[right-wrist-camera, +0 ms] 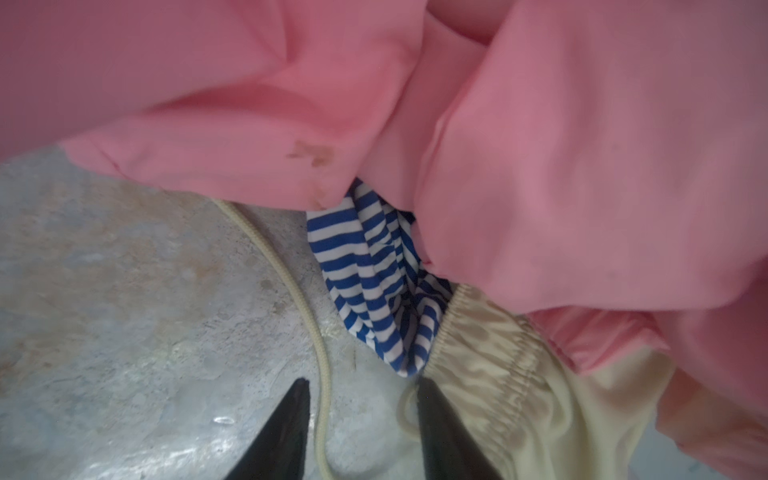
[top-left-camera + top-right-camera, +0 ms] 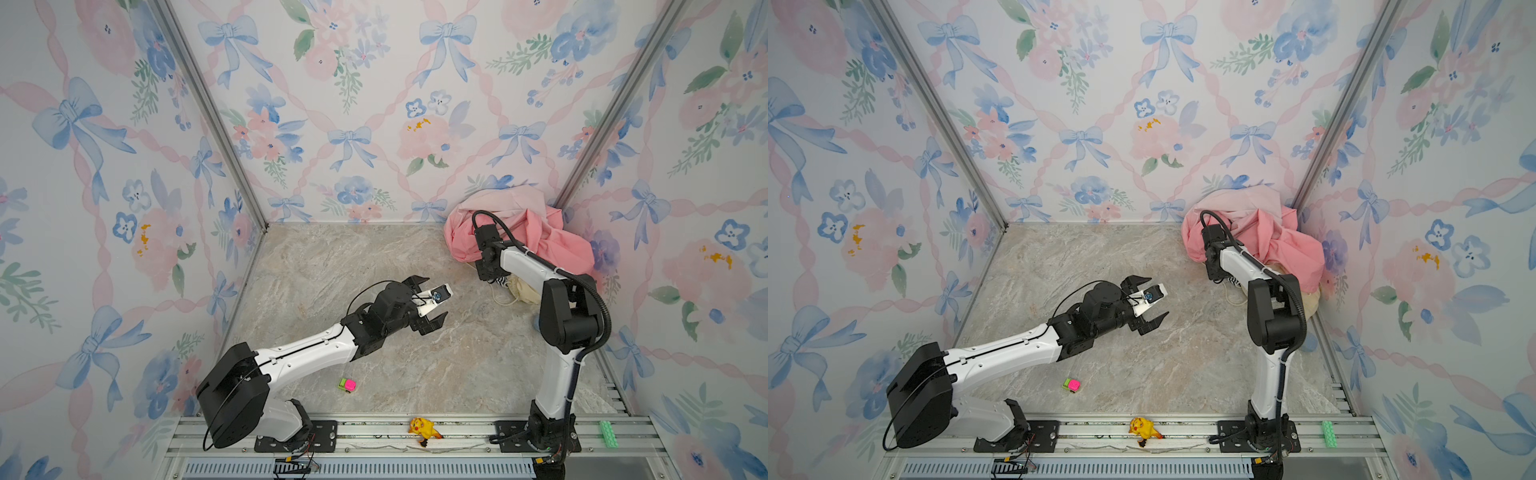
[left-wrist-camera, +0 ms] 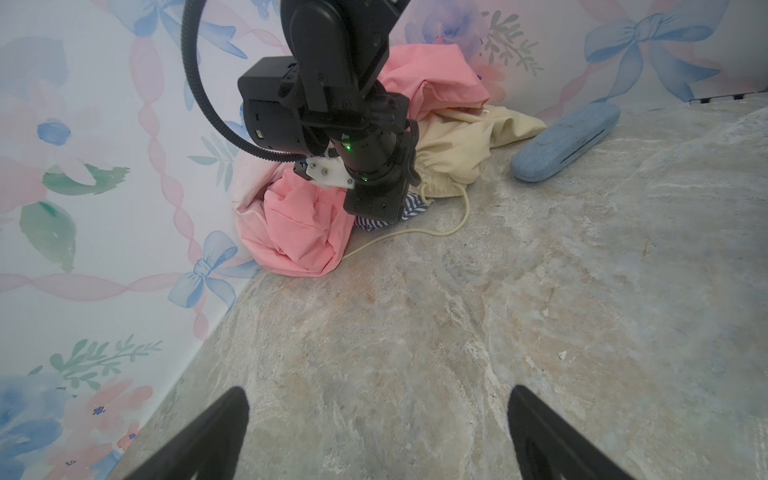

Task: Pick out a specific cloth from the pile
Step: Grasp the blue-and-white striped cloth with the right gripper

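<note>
Floral wallpaper of blue bows and pink blooms (image 2: pixel 104 208) covers the left, back and right sides of the booth, joined by slanting aluminium corner posts (image 2: pixel 208 112). They enclose a beige, marble-patterned tabletop (image 2: pixel 374 257). Just to the front-left of the pile (image 2: pixel 536 237), a heap of salmon-pink and pale pink fabrics in the back right corner, the left gripper (image 2: pixel 436 297) hangs above bare marble. It points toward the heap with its black fingers (image 3: pixel 232 415) spread wide and holding nothing. Well left of the pile and nearer the front lies a small pink-and-green cube (image 2: pixel 347 384). A yellow toy figure (image 2: pixel 422 428) rests on the ribbed metal rail (image 2: pixel 291 436) along the front edge. At the pile's near left edge the right gripper (image 1: pixel 362 386) points down at the tabletop. Its fingers are a narrow gap apart and a cream drawstring cord (image 1: pixel 291 286) runs between them. They are not closed on anything. Just past one fingertip lies the cloth (image 1: pixel 374 282), a small navy-and-white striped garment. It is tucked under the salmon-pink fabric on the pile's near side and touches the gathered hem of a cream-yellow cloth (image 1: pixel 498 374). Beside the pile's cream-yellow edge lies a pale blue oblong case (image 3: pixel 565 141). Well to the front of the pile, at the rail's right end, stands a green studded block (image 2: pixel 607 433).
</note>
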Controlling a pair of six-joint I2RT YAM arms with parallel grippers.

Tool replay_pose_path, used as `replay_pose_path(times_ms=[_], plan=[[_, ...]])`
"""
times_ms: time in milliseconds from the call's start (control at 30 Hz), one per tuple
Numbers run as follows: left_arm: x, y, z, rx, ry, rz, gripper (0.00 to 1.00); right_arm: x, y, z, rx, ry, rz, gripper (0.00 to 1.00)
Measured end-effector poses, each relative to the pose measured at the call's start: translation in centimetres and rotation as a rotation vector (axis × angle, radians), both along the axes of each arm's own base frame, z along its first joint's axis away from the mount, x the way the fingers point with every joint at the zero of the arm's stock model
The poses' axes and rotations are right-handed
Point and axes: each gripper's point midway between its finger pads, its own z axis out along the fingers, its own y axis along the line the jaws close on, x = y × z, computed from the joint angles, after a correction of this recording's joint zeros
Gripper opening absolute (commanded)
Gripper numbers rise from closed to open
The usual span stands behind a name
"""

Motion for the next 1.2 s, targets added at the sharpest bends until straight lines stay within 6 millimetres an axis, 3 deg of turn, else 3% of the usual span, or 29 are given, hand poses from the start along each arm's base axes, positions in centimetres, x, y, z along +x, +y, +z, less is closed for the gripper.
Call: replay_pose_path(times_ms=[267, 467, 600, 900, 1000, 1200], plan=[[0.2, 0.2, 0.0, 0.003, -0.004, 0.015, 0.98, 1.4, -0.6, -2.2, -0.037, 0.017, 0.018, 0.37], [0.4, 0.3, 0.0, 0.006, -0.007, 0.027, 0.98, 2.6, -1.2, -2.2, -0.059, -0.019, 0.033, 0.36], [0.4, 0.3, -0.1, 0.007, -0.006, 0.028, 0.98, 3.4, -2.1, -2.0, -0.064, -0.043, 0.032, 0.29], [0.7, 0.5, -0.1, 0.012, -0.010, 0.046, 0.98, 3.6, -2.4, -3.5, -0.066, -0.015, 0.049, 0.21], [0.7, 0.6, -0.2, 0.014, -0.011, 0.050, 0.98, 3.8, -2.3, -3.3, -0.059, -0.015, 0.051, 0.25], [0.9, 0.6, -0.4, 0.020, -0.010, 0.059, 0.98, 3.6, -2.0, -3.5, -0.048, -0.003, 0.058, 0.42]])
